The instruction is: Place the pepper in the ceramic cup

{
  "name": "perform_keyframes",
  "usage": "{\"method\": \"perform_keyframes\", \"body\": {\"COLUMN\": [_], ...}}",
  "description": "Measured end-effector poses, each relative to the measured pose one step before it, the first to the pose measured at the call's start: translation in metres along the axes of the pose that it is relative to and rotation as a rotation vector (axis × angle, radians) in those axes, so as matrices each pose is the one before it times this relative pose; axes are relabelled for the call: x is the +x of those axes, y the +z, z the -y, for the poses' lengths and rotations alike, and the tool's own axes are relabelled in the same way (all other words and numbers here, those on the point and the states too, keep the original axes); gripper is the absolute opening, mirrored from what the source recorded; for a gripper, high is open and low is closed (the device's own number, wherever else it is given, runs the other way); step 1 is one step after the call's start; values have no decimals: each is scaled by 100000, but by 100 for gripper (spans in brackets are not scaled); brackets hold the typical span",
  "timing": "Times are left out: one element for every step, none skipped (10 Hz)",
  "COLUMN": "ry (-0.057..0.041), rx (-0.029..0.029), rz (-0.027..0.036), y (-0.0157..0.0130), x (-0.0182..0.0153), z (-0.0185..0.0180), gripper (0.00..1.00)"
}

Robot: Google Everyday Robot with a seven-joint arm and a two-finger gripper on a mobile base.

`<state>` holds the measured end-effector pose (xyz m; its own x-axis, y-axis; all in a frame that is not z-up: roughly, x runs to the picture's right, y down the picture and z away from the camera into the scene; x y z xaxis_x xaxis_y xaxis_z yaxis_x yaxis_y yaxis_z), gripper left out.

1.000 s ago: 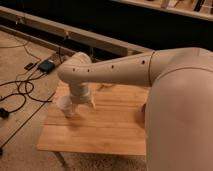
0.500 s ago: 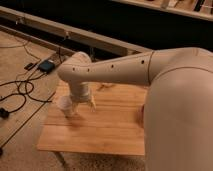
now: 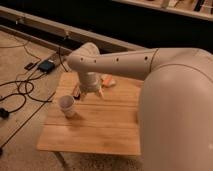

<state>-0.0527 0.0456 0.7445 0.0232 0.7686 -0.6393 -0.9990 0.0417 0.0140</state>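
The arm has moved since the earlier frames. The arm (image 3: pixel 125 62) and its end effector (image 3: pixel 91 94) sit at a new spot over the back left of the desk (image 3: pixel 100 130), and the cup (image 3: pixel 66 105) and pepper (image 3: pixel 107 80) lie where they were.

At far left, dark cables (image 3: pixel 17 92) loop across the floor (image 3: pixel 20 135), and a small bluish box (image 3: pixel 46 65) lies on the floor just beyond the desk's back-left corner. The white cup stands upright on the left part of the wooden desk, its mouth open to the camera and nothing visible inside it. Just right of the cup and a little further back, a small dark flat thing (image 3: pixel 76 92) shows at the edge of the end effector.

The end effector points down at the desk, near the cup but apart from it. Its two fingers (image 3: pixel 100 93) are spread wide, and nothing is between them.

The orange pepper lies on the desk just behind and to the right of the end effector, partly under the arm and outside the cup.

The thick cream arm runs from there to the right and fills that side of the view.
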Motion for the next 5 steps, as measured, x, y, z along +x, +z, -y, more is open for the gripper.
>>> {"method": "perform_keyframes", "body": {"ry": [31,303,394,161,121], "rx": [387,194,-23,-385,-622], "rz": [227,-62,-53,319,804], "y": [260,648,492,351,545], "x": [-1012,-1691,-1127,-1101,-1728], "z": [925,1388,937,703,1006], "gripper": [65,65,65,65,65]}}
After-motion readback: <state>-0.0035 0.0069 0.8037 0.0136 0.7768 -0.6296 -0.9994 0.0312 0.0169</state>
